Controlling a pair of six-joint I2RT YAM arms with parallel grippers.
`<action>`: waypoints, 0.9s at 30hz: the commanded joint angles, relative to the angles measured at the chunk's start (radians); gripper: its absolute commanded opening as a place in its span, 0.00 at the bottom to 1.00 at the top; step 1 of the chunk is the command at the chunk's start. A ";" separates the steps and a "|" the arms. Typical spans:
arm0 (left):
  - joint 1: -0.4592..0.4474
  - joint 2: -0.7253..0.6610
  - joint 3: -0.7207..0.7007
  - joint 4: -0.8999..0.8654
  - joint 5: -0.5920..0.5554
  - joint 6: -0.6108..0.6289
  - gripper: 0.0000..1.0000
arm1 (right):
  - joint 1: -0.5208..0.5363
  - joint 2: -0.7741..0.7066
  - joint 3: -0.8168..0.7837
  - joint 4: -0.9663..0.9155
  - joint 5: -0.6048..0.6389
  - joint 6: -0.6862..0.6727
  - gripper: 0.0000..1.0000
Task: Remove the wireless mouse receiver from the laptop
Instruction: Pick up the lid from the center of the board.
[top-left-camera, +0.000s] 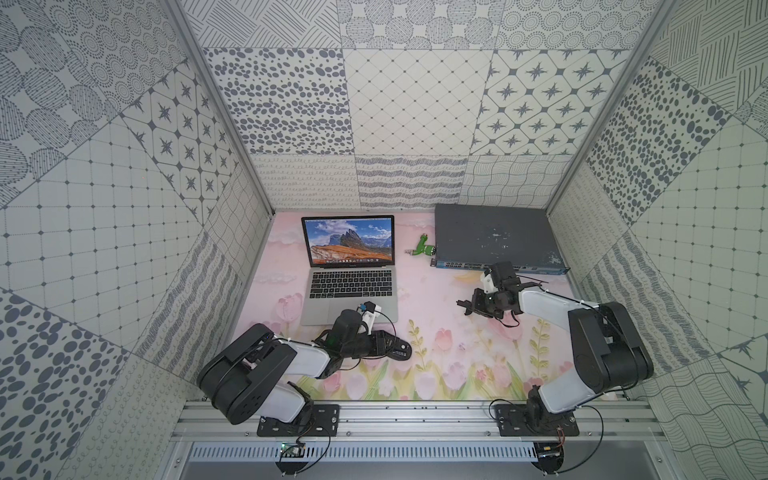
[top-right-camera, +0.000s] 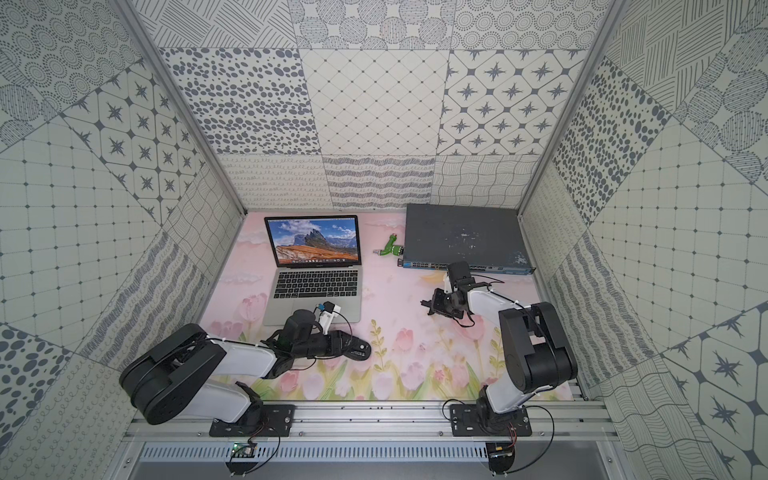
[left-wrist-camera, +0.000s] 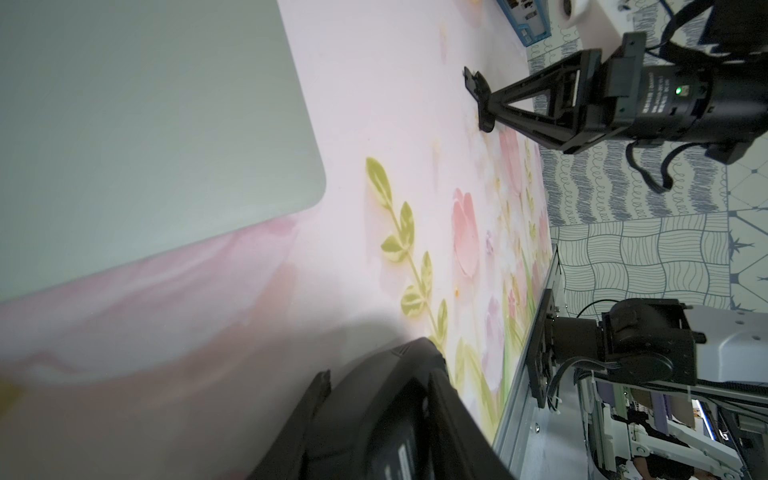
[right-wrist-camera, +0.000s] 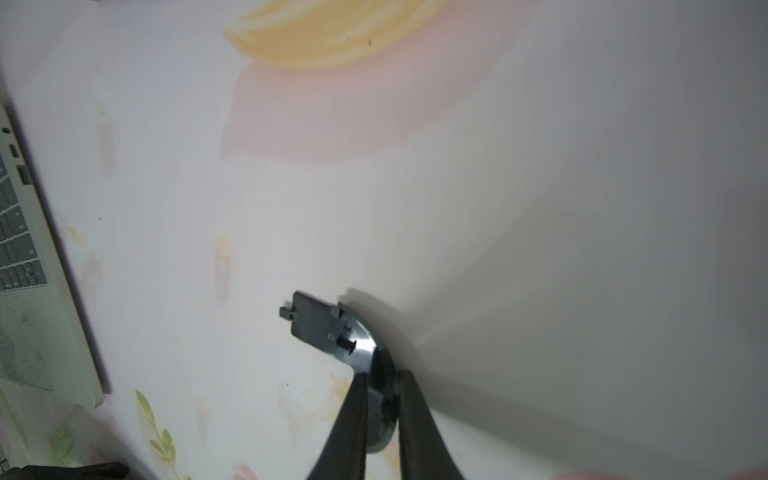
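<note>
Laptop ports look empty; receiver unseen. Your right claw, at its 3 o'clock, pinches black cover; left claw straddles mouse.

No text legible. Right gripper body label blurred; mouse underside print too small.

**Materials and finishes, quick pass**

Laptop at 11 o'clock: matt silver-grey metal-look shell, matt black keys, glossy screen.
Network switch at 1 o'clock: matt dark-grey painted metal, paint chipped and scuffed.
Green gadget between them: shiny green plastic with a bare metal plug.
Mouse at 6 o'clock: matt black plastic.
Table mat: smooth printed floral sheet, low sheen.
Front rail: brushed aluminium.
Walls: matt printed panels.
</note>
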 joint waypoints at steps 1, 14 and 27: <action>-0.010 0.017 -0.022 -0.321 -0.164 0.056 0.40 | 0.006 0.018 -0.011 0.001 -0.004 0.012 0.13; -0.010 0.015 -0.021 -0.322 -0.155 0.055 0.40 | 0.007 0.023 0.005 0.004 0.015 -0.020 0.00; -0.011 -0.074 -0.022 -0.264 -0.050 -0.010 0.37 | 0.056 -0.223 -0.064 0.166 -0.024 -0.142 0.00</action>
